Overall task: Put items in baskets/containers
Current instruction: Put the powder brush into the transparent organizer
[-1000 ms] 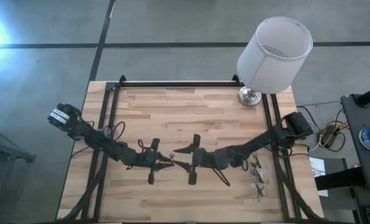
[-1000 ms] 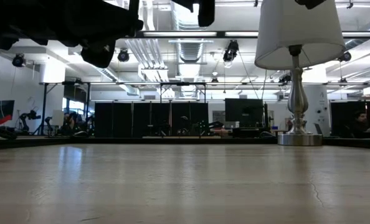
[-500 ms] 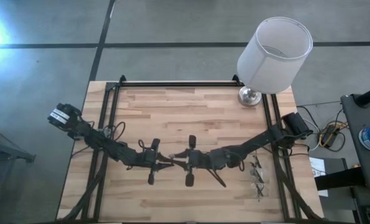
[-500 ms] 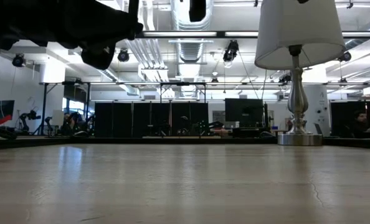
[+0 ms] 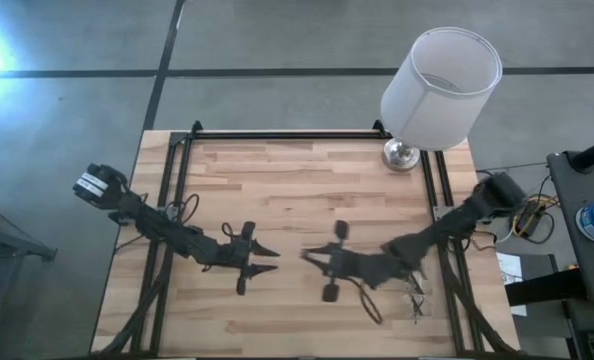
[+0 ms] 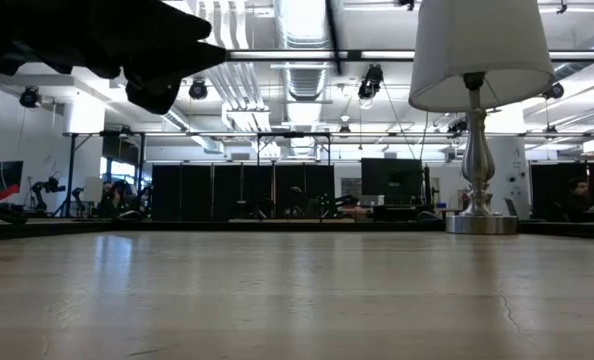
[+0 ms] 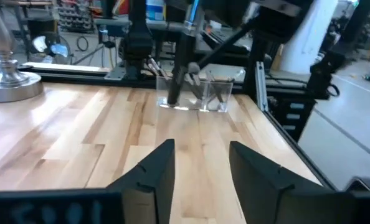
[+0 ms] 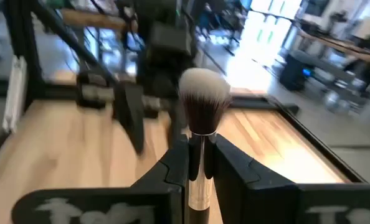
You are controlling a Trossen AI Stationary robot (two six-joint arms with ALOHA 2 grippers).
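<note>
My right gripper (image 8: pixel 199 144) (image 5: pixel 308 256) is shut on a makeup brush (image 8: pixel 203 102) with dark, white-tipped bristles and a silver collar, over the middle of the table. A short way toward the table's left edge, my left gripper (image 5: pixel 274 259) (image 7: pixel 200 158) stands open and holds nothing. The clear container (image 7: pixel 194 93) (image 5: pixel 413 290) stands at the table's right edge with a few brushes leaning inside it. My right gripper pinches the brush's silver collar (image 8: pixel 199 177), just below the bristles, between its two fingers. The brush stands upright across the fingers, and its bristle head sticks up above them. It is lifted clear of the table.
A lamp with a white shade (image 5: pixel 440 85) stands on its silver foot (image 5: pixel 401 155) at the far right corner. Dark rails (image 5: pixel 177 200) run along the left, right and far sides. The wooden table (image 5: pixel 307 190) lies bare between the arms and the lamp.
The two grippers met at the table's middle. My right gripper shut on the brush while my left still held it. My left gripper then opened and let go. My right gripper has drawn back toward the table's right edge with the brush.
</note>
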